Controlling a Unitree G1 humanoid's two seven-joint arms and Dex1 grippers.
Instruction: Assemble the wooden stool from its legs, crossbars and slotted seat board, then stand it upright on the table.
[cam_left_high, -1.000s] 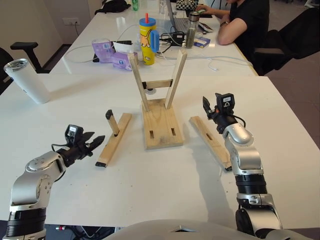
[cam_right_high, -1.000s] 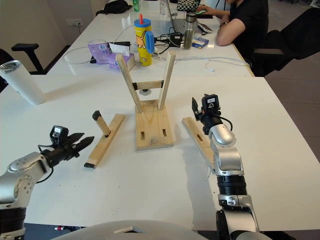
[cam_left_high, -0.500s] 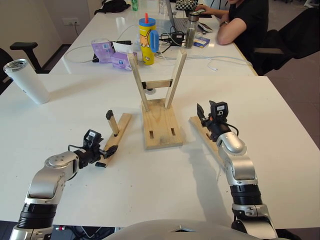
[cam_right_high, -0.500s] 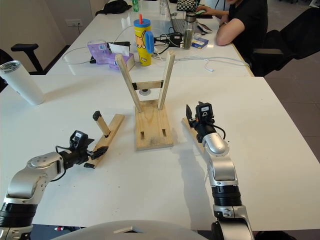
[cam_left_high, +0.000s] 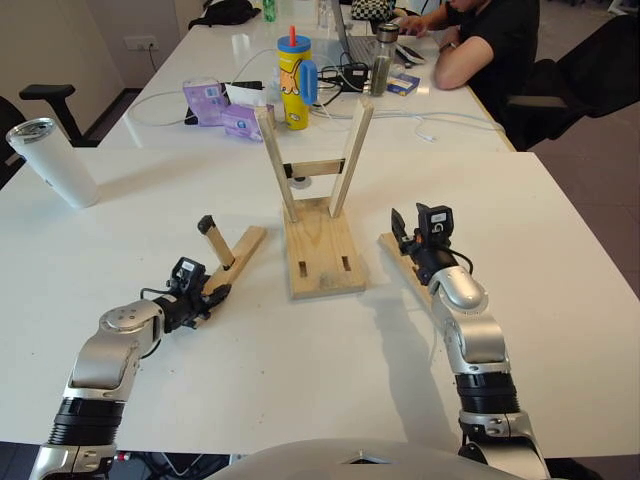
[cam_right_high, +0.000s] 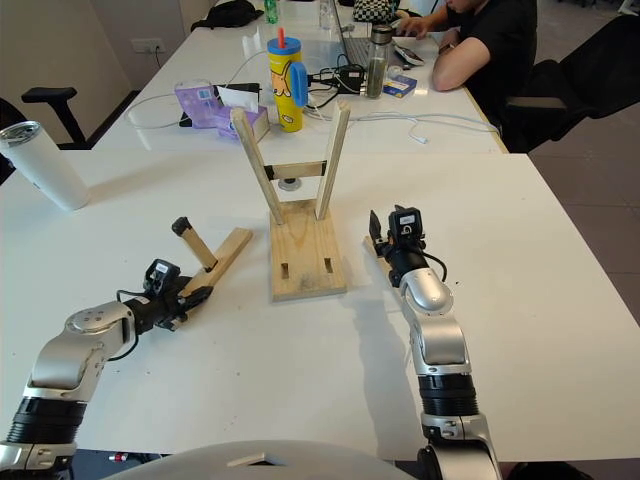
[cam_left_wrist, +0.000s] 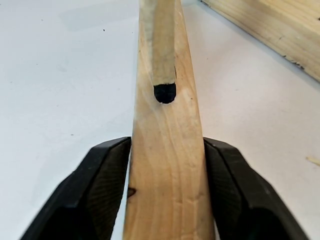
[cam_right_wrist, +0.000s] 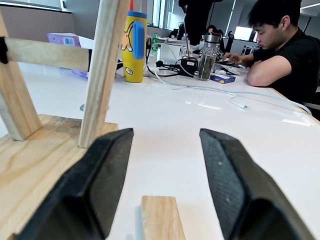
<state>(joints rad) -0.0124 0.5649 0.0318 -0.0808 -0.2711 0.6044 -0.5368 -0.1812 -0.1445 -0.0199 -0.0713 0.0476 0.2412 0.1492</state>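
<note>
The left fingers (cam_left_wrist: 100, 185) now clamp the near end of the pale wooden leg with black-tipped crossbar (cam_left_high: 245, 250), slewing it; the right fingers (cam_right_wrist: 100, 185), spread, hover above the plain wooden leg (cam_right_wrist: 159, 220).

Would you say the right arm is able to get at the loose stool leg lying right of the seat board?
Probably yes: the right gripper hangs open just over the far end of the loose leg, which shows between its fingers, with nothing in the way.
</note>
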